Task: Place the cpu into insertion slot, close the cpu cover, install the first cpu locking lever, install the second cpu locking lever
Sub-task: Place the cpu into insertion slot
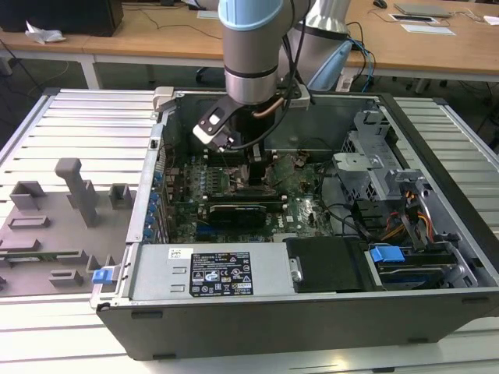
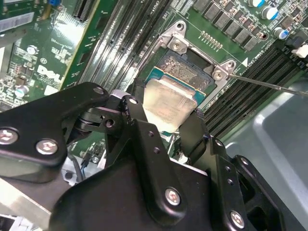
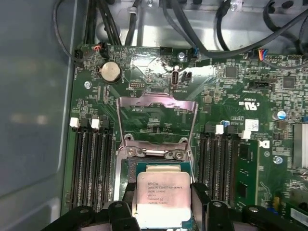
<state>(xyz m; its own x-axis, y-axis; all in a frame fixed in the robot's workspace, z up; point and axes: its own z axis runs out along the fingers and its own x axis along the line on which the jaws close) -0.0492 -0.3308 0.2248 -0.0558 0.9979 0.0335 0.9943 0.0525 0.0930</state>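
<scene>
The cpu (image 3: 161,197) is a flat square chip with a silvery-tan top, and my gripper (image 3: 163,206) is shut on it, one black finger (image 3: 129,204) on each of two opposite edges. In the second wrist view the cpu (image 2: 166,103) hangs slightly tilted, partly over the insertion slot (image 2: 186,65), between the gripper (image 2: 166,121) fingers. The cpu cover (image 3: 156,102) stands raised open at the far side of the socket. A thin locking lever (image 2: 269,84) sticks out free beside the socket. In the exterior view the gripper (image 1: 253,167) is down inside the computer case over the green motherboard (image 1: 300,175).
Long black memory slots (image 3: 91,159) (image 3: 219,159) run along both sides of the socket. A coin battery (image 3: 109,71) and cable bundles (image 3: 178,19) lie beyond the cover. A black graphics card (image 1: 238,210), a drive cage (image 1: 374,167) and the case walls (image 1: 234,273) ring the arm.
</scene>
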